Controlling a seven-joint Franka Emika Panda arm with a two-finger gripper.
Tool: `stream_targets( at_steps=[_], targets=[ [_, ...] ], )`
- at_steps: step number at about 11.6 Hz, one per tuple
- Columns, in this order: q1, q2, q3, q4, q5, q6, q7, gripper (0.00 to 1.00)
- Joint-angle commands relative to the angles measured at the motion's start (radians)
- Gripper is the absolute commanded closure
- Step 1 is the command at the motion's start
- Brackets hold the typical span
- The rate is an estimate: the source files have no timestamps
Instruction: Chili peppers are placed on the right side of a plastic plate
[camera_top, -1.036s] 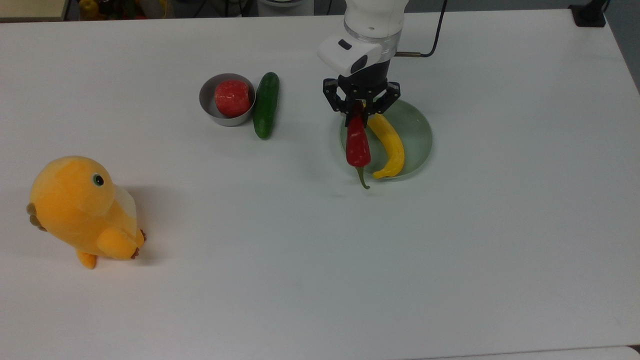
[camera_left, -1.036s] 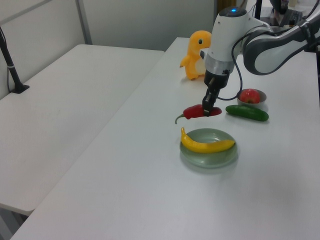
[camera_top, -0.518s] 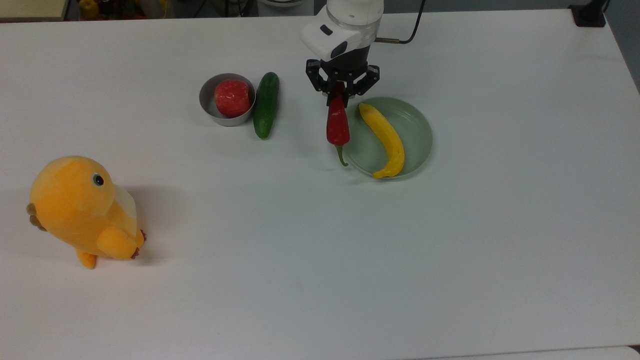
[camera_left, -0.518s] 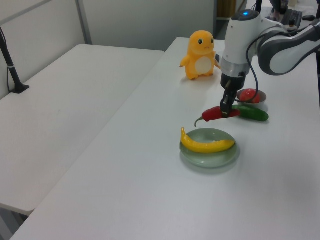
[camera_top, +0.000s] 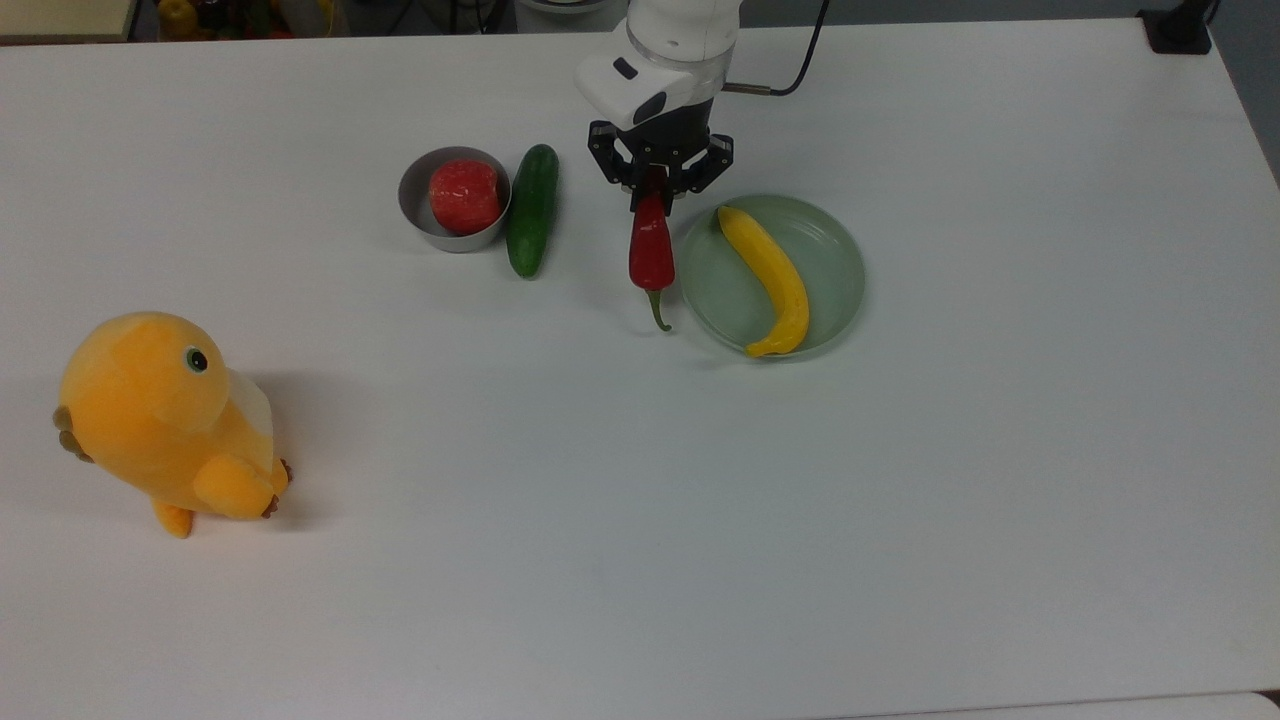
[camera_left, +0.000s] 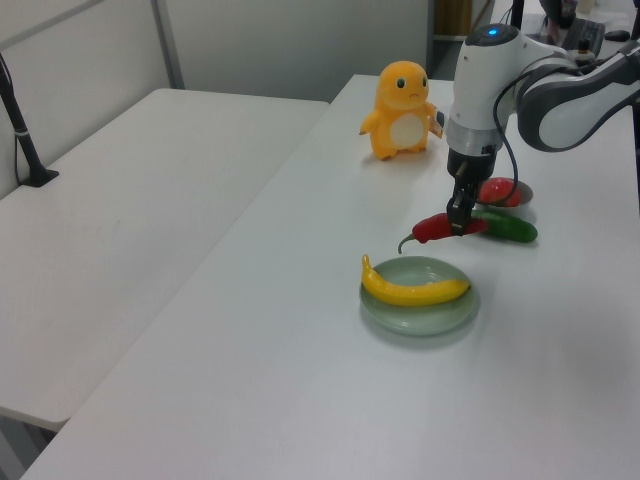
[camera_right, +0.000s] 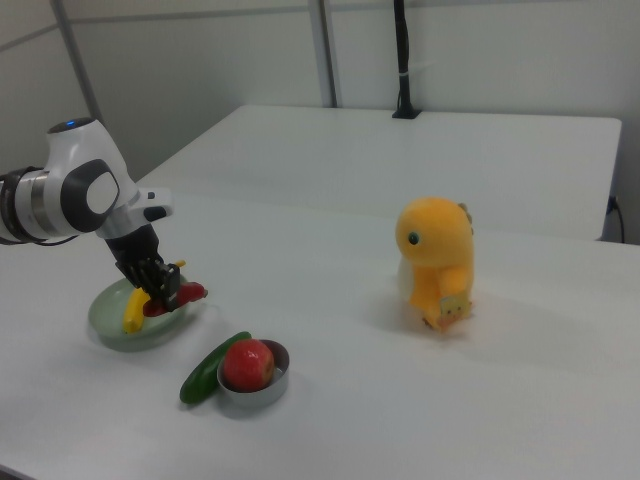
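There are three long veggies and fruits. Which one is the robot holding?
The red chili. The gripper pinches its top end, beside the plate. The yellow fruit lies in the plate and the cucumber lies by the bowl, both untouched.

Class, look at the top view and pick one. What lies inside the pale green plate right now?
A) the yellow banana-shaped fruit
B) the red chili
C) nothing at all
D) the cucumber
A: the yellow banana-shaped fruit lies across the plate, while the chili hangs in the hand off the plate's rim, on the top view's left.
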Motion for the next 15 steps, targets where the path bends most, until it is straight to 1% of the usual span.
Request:
stream_targets(
  at_steps=[1, 2, 3, 7, 9, 10, 11, 12, 13, 14, 15],
  targets=[
    [0.0, 0.037, -0.005, 0.012, -0.015, -0.001, -0.045, 0.57],
    [-0.004, 0.038, -0.005, 0.013, -0.015, -0.001, -0.045, 0.14],
    [-0.004, 0.035, -0.005, 0.013, -0.015, -0.002, -0.045, 0.0],
    [-0.006, 0.031, -0.005, 0.032, -0.009, -0.016, -0.052, 0.0],
    [-0.007, 0.005, -0.005, 0.038, -0.009, -0.018, -0.057, 0.0],
    [-0.018, -0.011, -0.005, 0.061, -0.009, -0.03, -0.056, 0.0],
    [-0.023, -0.018, -0.005, 0.109, -0.009, -0.1, -0.068, 0.0],
    [-0.027, -0.028, -0.006, 0.172, -0.001, -0.181, -0.132, 0.0],
    [-0.047, -0.037, -0.008, 0.243, 0.023, -0.273, -0.201, 0.0],
    [-0.065, -0.044, -0.023, 0.309, 0.098, -0.354, -0.241, 0.0],
    [-0.067, -0.061, -0.073, 0.35, 0.152, -0.392, -0.256, 0.0]
  ],
)
